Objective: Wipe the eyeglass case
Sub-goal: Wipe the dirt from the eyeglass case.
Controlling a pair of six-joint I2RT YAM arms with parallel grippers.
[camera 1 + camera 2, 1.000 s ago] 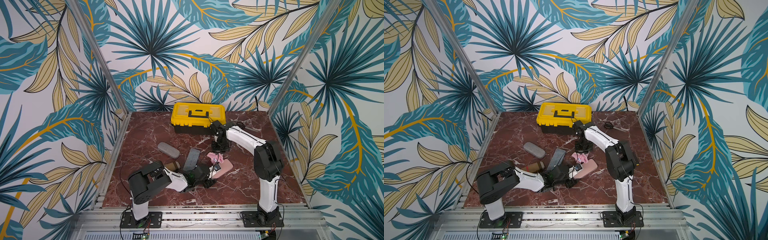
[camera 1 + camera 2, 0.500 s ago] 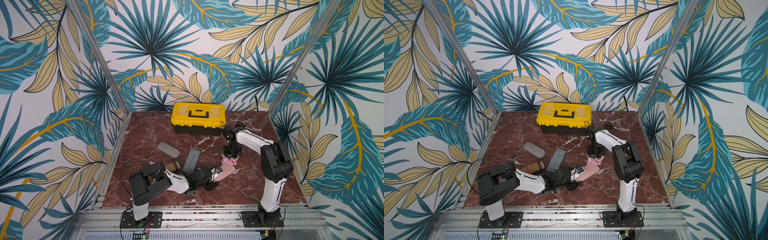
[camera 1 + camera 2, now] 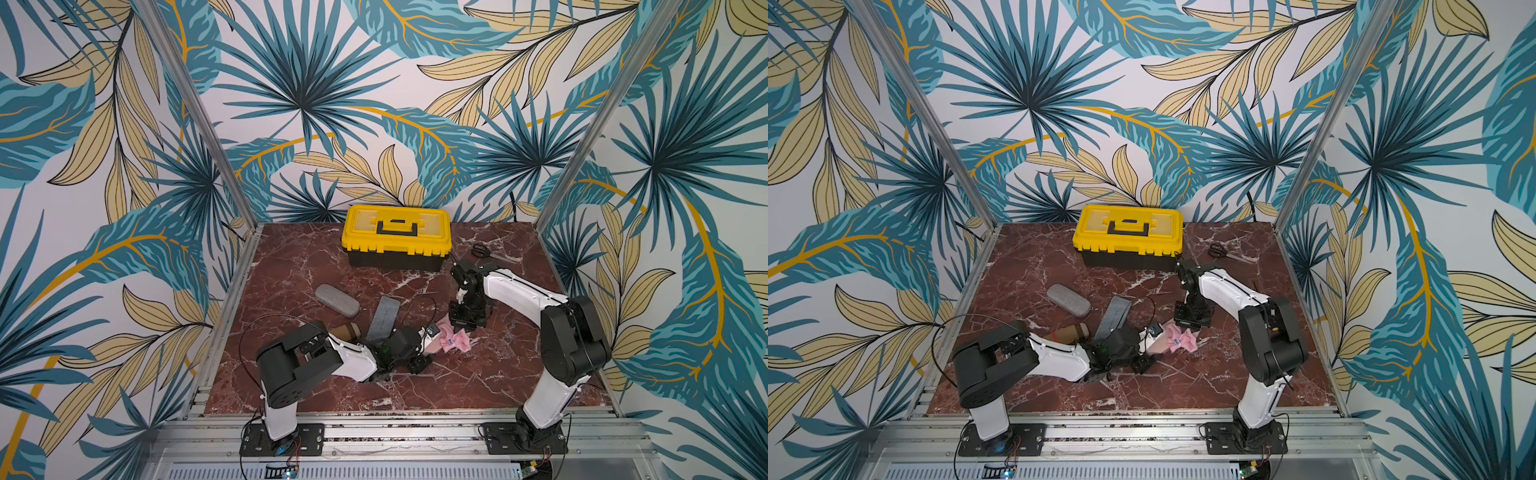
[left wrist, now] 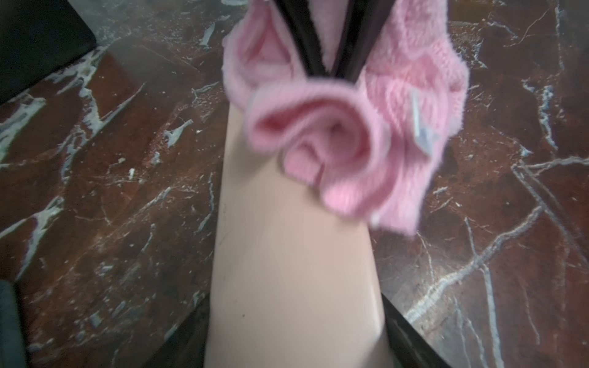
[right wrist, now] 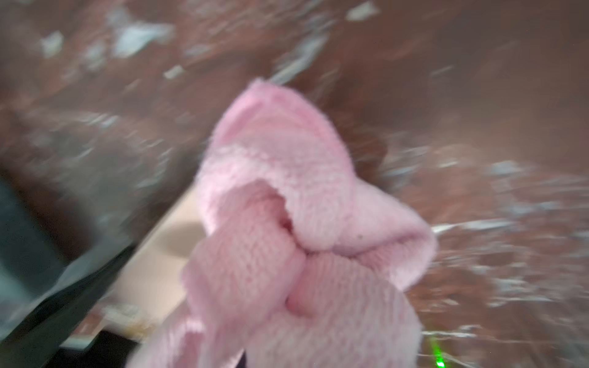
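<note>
L tool (image 3: pixel 426 350) clamps beige eyeglass case (image 4: pixel 287 255), prob. steadying it so R tool (image 4: pixel 331 71), pinched shut on pink cloth (image 4: pixel 398 111), can wipe.

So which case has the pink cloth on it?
The beige case in the left gripper, under the pink cloth. The grey oval case, flat grey pouch and brown case lie bare.

right gripper (image 3: pixel 466 328): has swung away from the toolbox (image 3: pixel 397 232), rightward and then nearer the front.
cloth (image 3: pixel 455 343): dragged along with it, now bunched over the case's (image 4: pixel 287 255) outer end.
</note>
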